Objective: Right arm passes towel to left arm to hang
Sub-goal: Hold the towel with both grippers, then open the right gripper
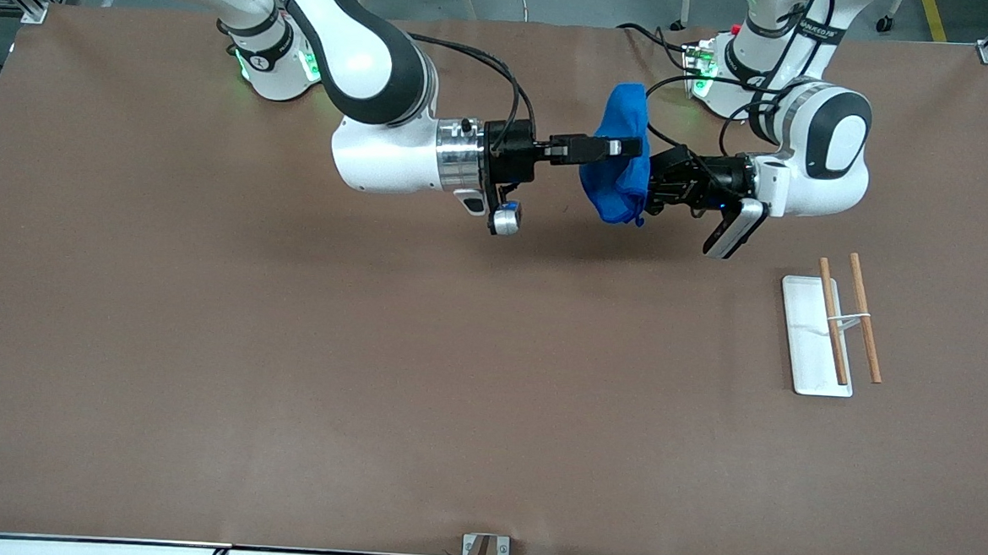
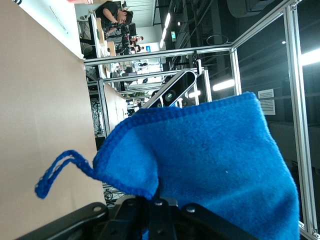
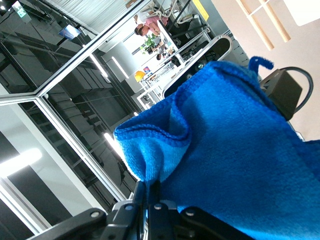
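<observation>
Looking at my feeds, both pincers are clamped on the towel (image 1: 617,161), mid-air over the table (image 1: 286,368): right gripper (image 1: 628,147) pinching from 9 o'clock, left gripper (image 1: 653,184) from 3, arms stretched level, wrists facing.

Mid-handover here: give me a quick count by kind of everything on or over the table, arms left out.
Blue towel, held over the table by both the right gripper and the left gripper: 1
White rack base toward the left arm's end: 1
Wooden rods on that rack: 2
Total: 4
</observation>
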Robot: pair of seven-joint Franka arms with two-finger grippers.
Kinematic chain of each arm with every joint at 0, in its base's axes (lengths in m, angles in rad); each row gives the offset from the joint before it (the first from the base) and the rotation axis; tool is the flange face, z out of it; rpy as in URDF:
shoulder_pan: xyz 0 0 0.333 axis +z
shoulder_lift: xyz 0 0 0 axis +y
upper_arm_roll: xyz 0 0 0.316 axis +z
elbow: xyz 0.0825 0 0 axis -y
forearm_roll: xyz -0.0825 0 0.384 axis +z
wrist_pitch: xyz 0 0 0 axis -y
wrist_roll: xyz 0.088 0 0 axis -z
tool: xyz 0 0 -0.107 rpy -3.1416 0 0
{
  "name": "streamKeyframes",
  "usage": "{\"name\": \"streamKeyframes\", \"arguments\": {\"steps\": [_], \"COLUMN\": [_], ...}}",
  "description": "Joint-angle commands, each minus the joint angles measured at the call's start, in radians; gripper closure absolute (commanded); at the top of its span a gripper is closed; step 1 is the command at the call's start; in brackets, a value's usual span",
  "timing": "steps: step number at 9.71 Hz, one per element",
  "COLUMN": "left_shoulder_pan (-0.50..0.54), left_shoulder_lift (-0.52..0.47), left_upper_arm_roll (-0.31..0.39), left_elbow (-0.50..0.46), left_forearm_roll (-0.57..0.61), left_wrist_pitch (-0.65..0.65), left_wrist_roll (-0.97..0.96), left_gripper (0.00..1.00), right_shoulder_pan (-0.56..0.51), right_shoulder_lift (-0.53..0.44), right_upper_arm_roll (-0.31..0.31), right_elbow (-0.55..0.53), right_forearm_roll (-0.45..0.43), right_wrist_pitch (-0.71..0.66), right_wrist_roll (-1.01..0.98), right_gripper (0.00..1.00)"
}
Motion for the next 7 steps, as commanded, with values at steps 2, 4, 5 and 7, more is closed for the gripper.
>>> {"name": "streamKeyframes", "arguments": {"steps": [2, 4, 5, 7], "left_shoulder_pan": [0.007, 0.021, 0.032, 0.045], "left_shoulder_lift": [0.007, 0.011, 0.009, 0.004], "left_upper_arm_roll": [-0.004, -0.003, -0.001, 0.003], "left_elbow": [0.0, 0.036, 0.051, 0.082], "left_forearm_roll": [0.01, 0.131, 0.186, 0.313], "left_wrist_pitch": [0.04, 0.06, 0.062, 0.1], "left_wrist_roll": [-0.002, -0.071, -0.106, -0.171], "left_gripper": [1.0, 1.0, 1.0, 1.0], "right_shoulder_pan": [-0.043, -0.098, -0.123, -0.177], "right_shoulder_lift": [0.005, -0.011, -0.029, -0.055], "right_upper_arm_roll": [0.0, -0.01, -0.023, -0.059], "right_elbow": [0.01, -0.004, -0.01, -0.013], "right_forearm_roll": [-0.128, -0.37, -0.532, -0.902], "right_wrist_pitch": [0.001, -0.004, -0.002, -0.007], "right_wrist_roll": [0.05, 0.07, 0.145, 0.313], "right_gripper": [0.01, 0.0, 0.0, 0.0]}}
